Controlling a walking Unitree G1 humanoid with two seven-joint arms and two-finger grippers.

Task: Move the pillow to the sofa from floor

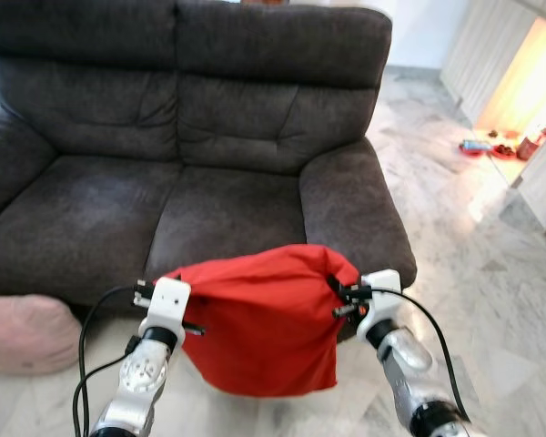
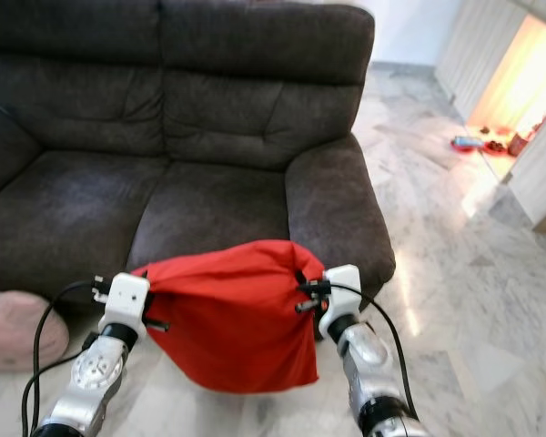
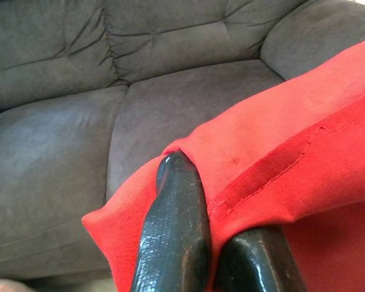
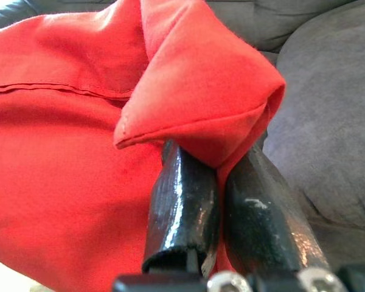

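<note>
Your left tool [image 3: 194,255] and right tool [image 4: 222,207] each pinch a top corner of the soft, light cloth [image 1: 259,332]; it sags before the sofa [image 1: 218,209].

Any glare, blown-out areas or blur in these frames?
Eye views: sharp, though the sunlit doorway at upper right is blown out. Left wrist view: crisp red fabric, glossy highlights on the left tool's black fingers. Right wrist view: similar sheen on the right tool.

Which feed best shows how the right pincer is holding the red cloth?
Right wrist view: both black fingers clamp a folded corner of the red cloth close up. The eye views show the right pincer at the cloth's top corner, grip detail too small.
</note>
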